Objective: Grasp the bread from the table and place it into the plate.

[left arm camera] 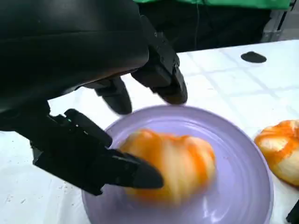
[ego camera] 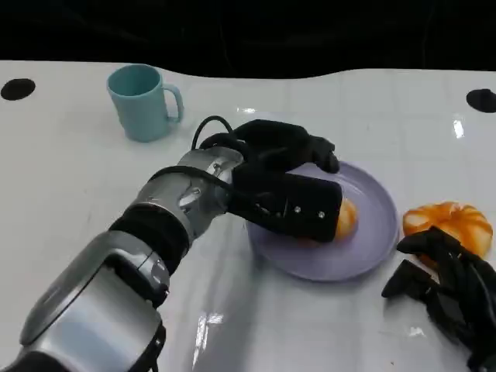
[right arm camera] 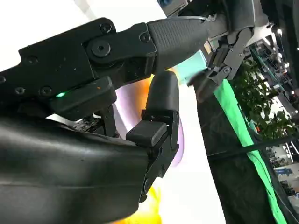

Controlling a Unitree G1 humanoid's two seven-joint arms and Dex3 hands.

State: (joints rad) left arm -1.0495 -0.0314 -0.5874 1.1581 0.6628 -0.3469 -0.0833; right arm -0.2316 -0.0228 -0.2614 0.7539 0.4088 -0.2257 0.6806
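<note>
The left robot hand (ego camera: 288, 186) reaches over the lavender plate (ego camera: 372, 252), its palm low above the dish and its fingers (left arm camera: 161, 74) opening above a bread roll (left arm camera: 175, 165). In the left wrist view the thumb (left arm camera: 117, 170) lies against the near side of the roll while the other fingers hang over its far side with some air beneath them; the roll is blurred there, but the hand is opening to let it go. The roll sits on the plate's floor, near the middle.

The right robot hand (ego camera: 449, 283) rests on the counter (ego camera: 77, 170) beside the plate, on the side away from the mug, its fingers loosely bent with nothing in them. Just beyond it, off the plate's rim, lies a second bread roll (ego camera: 451, 225) on the counter. A teal mug (ego camera: 143, 102) stands well apart from the plate, upright, handle turned toward it.

With one roll inside the plate, the placing looks nearly done. The risk is in the withdrawal: if the thumb drags while lifting away, it could pull the roll toward the rim or tip it out. The palm is low enough that a sideways retreat could catch the rim and slide the plate toward the second roll.
</note>
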